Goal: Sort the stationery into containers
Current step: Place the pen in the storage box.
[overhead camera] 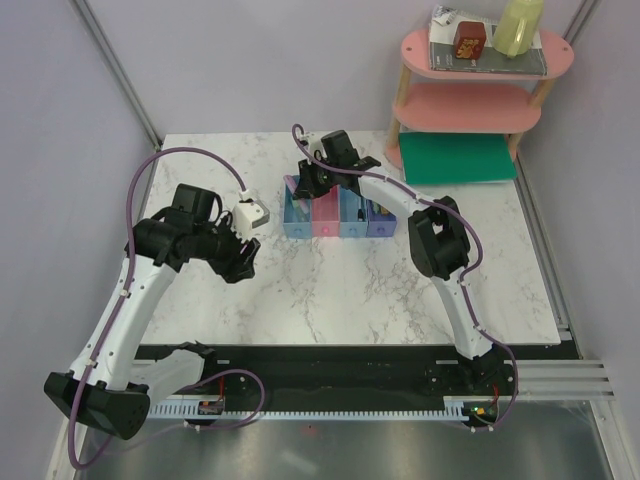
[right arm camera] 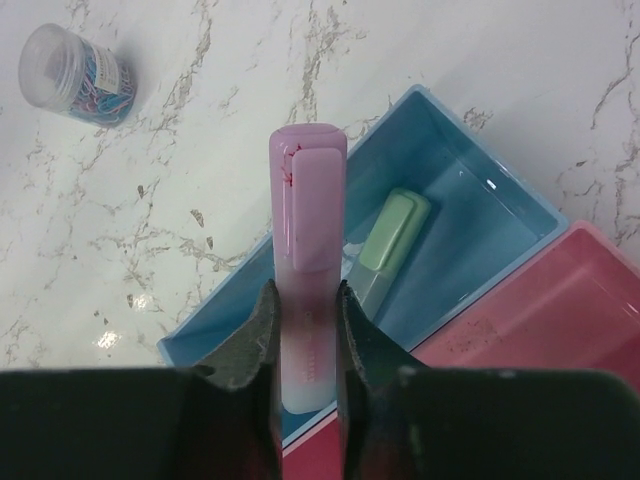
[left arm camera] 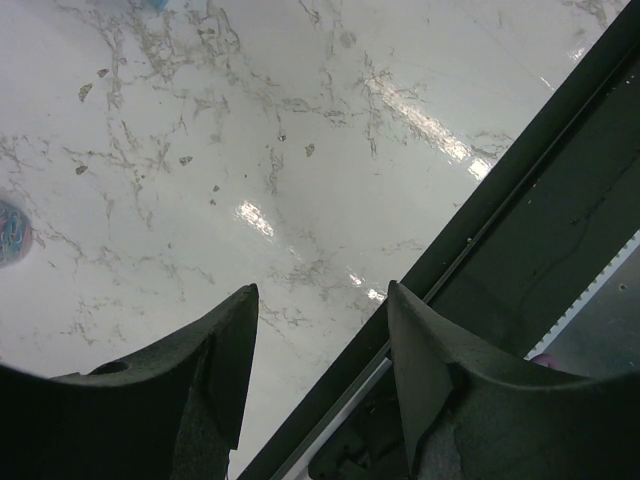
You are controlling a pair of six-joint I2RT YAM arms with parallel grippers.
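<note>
My right gripper point(right arm camera: 305, 290) is shut on a pink stick point(right arm camera: 308, 210), which hangs over the back-left part of the left light blue bin point(right arm camera: 478, 215). A pale green stick point(right arm camera: 392, 233) lies inside that bin. The pink bin point(right arm camera: 560, 315) beside it shows nothing inside. From above, the four joined containers point(overhead camera: 340, 215) sit mid-table with the right gripper point(overhead camera: 305, 183) over their left end. A small round clear tub of coloured clips point(right arm camera: 75, 75) lies on the marble to the left. My left gripper point(left arm camera: 320, 290) is open and holds nothing, raised over the table's middle left.
A pink round tiered shelf point(overhead camera: 487, 105) at the back right carries a red box point(overhead camera: 468, 40) and a yellow bottle point(overhead camera: 518, 25). A flat green board point(overhead camera: 457, 158) lies at its foot. A black rail point(left arm camera: 520, 230) runs along the table's near edge.
</note>
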